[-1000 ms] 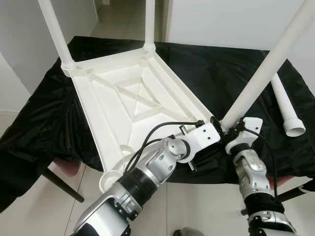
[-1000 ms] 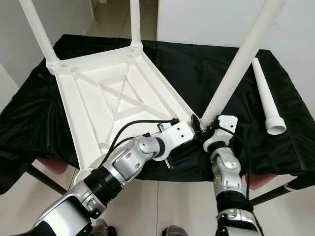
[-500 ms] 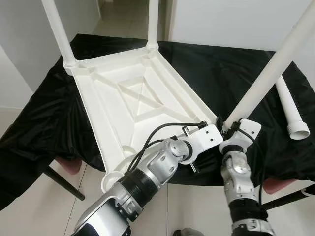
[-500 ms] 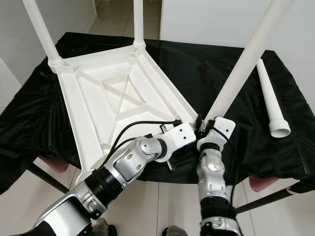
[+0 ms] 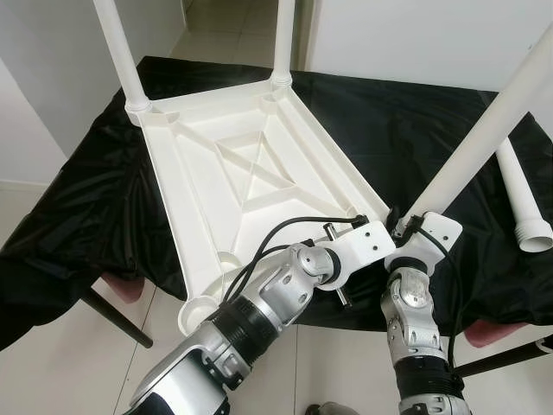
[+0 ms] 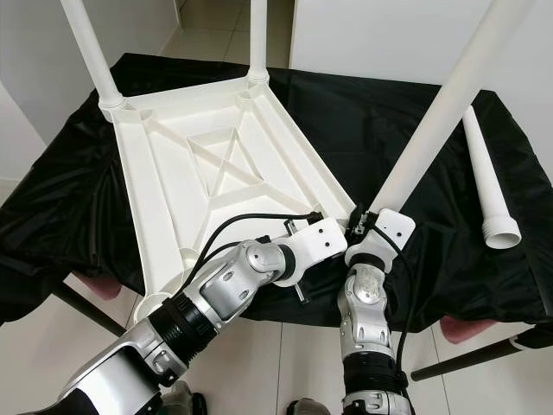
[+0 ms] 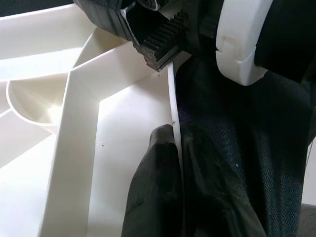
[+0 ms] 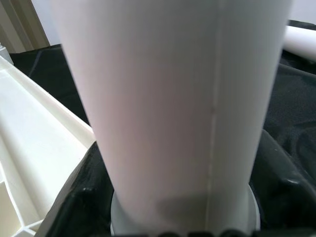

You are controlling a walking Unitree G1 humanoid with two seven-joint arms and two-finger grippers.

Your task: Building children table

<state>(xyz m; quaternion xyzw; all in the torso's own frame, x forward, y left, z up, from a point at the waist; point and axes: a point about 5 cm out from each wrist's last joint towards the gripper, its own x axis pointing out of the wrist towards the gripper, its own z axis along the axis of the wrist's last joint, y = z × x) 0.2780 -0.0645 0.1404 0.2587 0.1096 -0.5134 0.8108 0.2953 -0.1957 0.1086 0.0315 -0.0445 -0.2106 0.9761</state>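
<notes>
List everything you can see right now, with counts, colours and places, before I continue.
Tabletop: one, white, upside down on the black cloth.
Fitted legs: two, white, upright in the far corners.
Held leg: one, white, tilted, its foot at the near right corner.
Loose leg: one, white, lying on the cloth at the right.
Black cloth: one, draped over the support.
Left tool: fingers either side of the tabletop's edge wall near that corner.
Right tool: black fingers around the held leg's base.
</notes>
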